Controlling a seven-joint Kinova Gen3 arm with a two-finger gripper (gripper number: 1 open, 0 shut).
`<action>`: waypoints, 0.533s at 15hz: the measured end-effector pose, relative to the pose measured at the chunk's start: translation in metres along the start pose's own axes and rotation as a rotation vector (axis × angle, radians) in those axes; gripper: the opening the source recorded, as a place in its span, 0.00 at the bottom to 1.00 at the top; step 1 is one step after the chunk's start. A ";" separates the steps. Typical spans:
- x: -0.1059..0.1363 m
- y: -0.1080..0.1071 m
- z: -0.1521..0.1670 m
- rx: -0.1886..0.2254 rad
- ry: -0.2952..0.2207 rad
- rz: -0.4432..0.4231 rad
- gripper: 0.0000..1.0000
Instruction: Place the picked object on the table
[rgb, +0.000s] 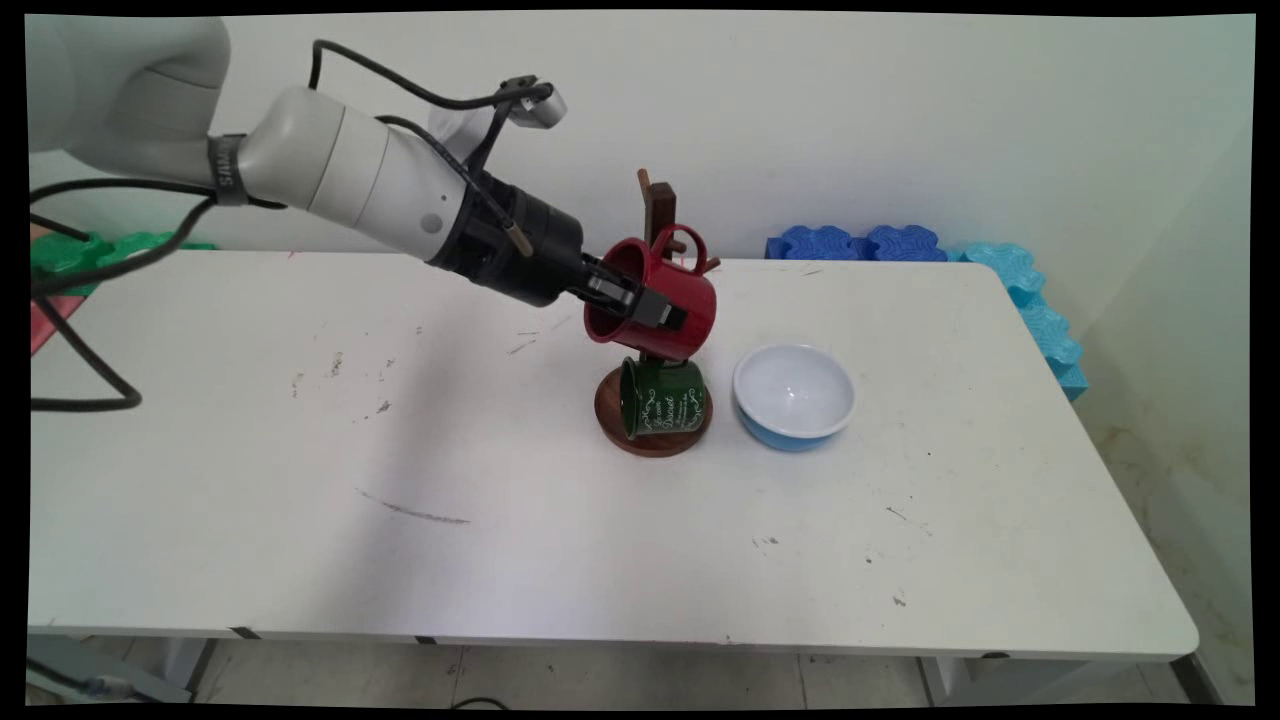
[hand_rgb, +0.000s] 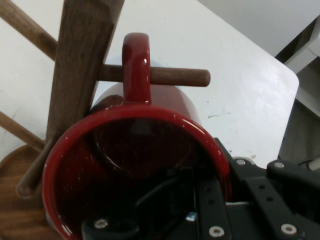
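Gripper: our gripper (rgb: 640, 303) is clamped on the rim of the red mug (rgb: 672, 300), one finger inside the cup and one outside against its wall.
Red mug: we hold it tipped on its side, mouth facing back along the arm, off the table and above the stand's base.
Handle: in the hand view the mug's handle (hand_rgb: 136, 67) is looped over a peg (hand_rgb: 180, 76) of the wooden mug stand (rgb: 657, 215), close to the upright post.
Step in hand: we judge the mug to be at the peg, handle threaded on, while our grip carries its weight.
Green mug: a green mug (rgb: 662, 397) hangs low on the same stand, just under the red one and above the round wooden base (rgb: 652, 440).
Nearby: a bowl (rgb: 794, 394), white inside and blue outside, sits just beside the base on the white table (rgb: 300, 480).
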 end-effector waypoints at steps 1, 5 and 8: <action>0.000 0.000 -0.001 0.001 -0.001 0.005 0.00; 0.001 -0.001 -0.006 0.004 -0.007 0.033 0.00; -0.001 0.000 -0.009 0.002 -0.013 0.051 0.00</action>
